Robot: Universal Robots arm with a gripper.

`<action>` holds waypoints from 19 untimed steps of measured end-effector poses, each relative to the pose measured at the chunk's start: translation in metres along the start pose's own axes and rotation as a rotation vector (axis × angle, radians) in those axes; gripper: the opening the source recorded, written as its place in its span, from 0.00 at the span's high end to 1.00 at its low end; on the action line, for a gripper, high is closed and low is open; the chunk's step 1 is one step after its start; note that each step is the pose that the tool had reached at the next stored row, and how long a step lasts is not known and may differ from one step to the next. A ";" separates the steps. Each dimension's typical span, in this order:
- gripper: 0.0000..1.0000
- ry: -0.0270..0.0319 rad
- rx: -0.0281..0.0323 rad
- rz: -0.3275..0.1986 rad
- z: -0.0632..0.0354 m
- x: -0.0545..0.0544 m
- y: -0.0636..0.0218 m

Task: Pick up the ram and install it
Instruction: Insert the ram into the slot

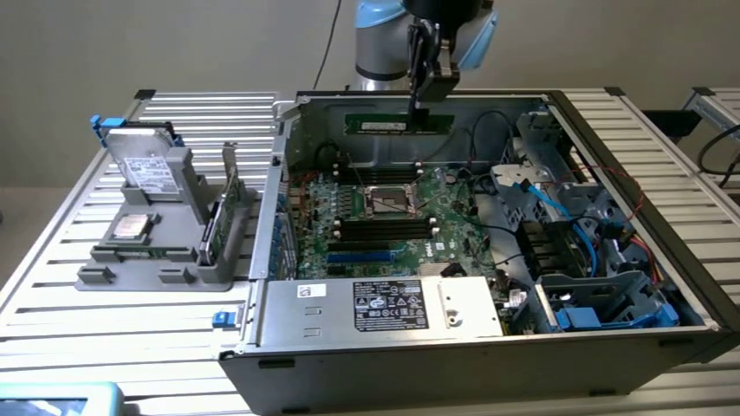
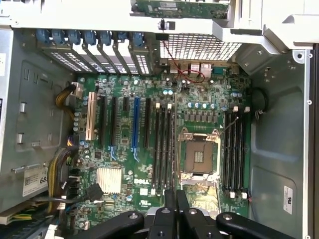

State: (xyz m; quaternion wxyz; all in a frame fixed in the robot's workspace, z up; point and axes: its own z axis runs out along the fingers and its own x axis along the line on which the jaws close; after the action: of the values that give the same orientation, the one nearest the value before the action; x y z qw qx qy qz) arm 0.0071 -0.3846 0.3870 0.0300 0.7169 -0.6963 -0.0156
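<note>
Case (image 1: 463,373) top is open, so the drop from the gripper (image 1: 418,111) to the motherboard (image 1: 382,217) is free air. The ram (image 1: 391,124) clamped in it hangs level just inside the far case wall, and that side is the tightest spot. Directly below are the memory slots (image 2: 164,144), either side of the CPU socket (image 2: 198,157), all low. A thin wire (image 2: 234,123) crosses one end of the bank nearer the bare side wall. Off toward the exterior view's right of the gripper, blue cables (image 1: 535,204) and the drive cage (image 1: 601,299) crowd the bay. The power supply (image 1: 382,308) blocks the near side.
</note>
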 end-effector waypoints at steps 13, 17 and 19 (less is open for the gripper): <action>0.87 0.0250 0.0417 0.023 0.0087 -0.001 0.0030; 0.87 0.0334 0.0520 0.023 0.0119 -0.003 0.0060; 0.87 0.0353 0.0573 0.024 0.0138 -0.004 0.0079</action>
State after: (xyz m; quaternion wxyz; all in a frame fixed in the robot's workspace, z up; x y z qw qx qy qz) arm -0.0018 -0.3809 0.3736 0.0220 0.7094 -0.7042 0.0174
